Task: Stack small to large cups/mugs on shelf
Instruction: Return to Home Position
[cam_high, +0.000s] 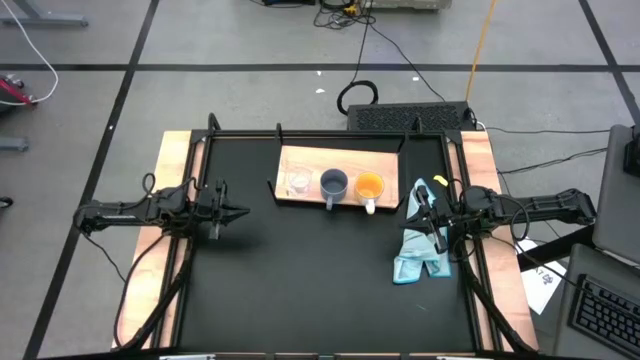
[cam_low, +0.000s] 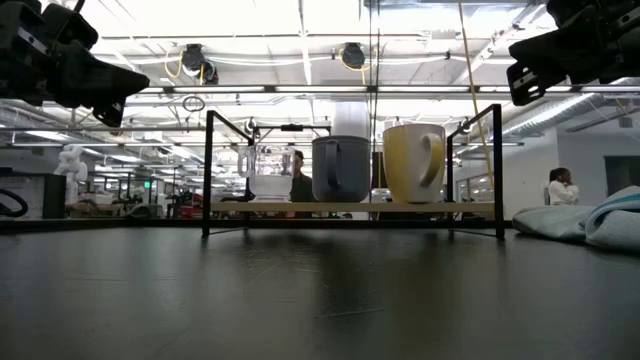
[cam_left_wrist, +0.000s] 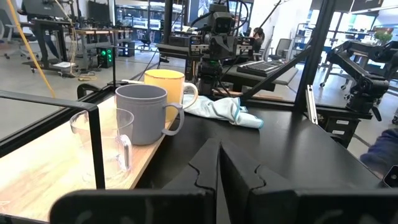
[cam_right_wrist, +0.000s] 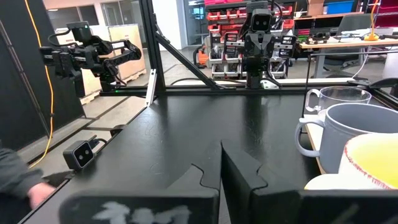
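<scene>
- A robotics lab in a large open hall, not a home or a shop.
- Two dark arms, the left arm (cam_high: 130, 212) and the right arm (cam_high: 530, 208), are mounted on a black desk (cam_high: 320, 280) fenced by a black metal frame (cam_high: 300, 133).
- More robot arms stand at other stations (cam_right_wrist: 93, 53) (cam_left_wrist: 364, 68).
- A small camera (cam_right_wrist: 79, 154) sits at the desk's edge.
- Racks of red parts bins (cam_right_wrist: 230, 12) line the far wall.
- Loose cables (cam_high: 385, 45) run over a grey floor marked with dark tape lines (cam_high: 130, 70).
- A keyboard (cam_high: 605, 310) lies beside the rig.
- Overhead are strip lights (cam_low: 300, 20) and bare pipework.
- A person (cam_low: 562, 187) stands among distant workbenches.
</scene>
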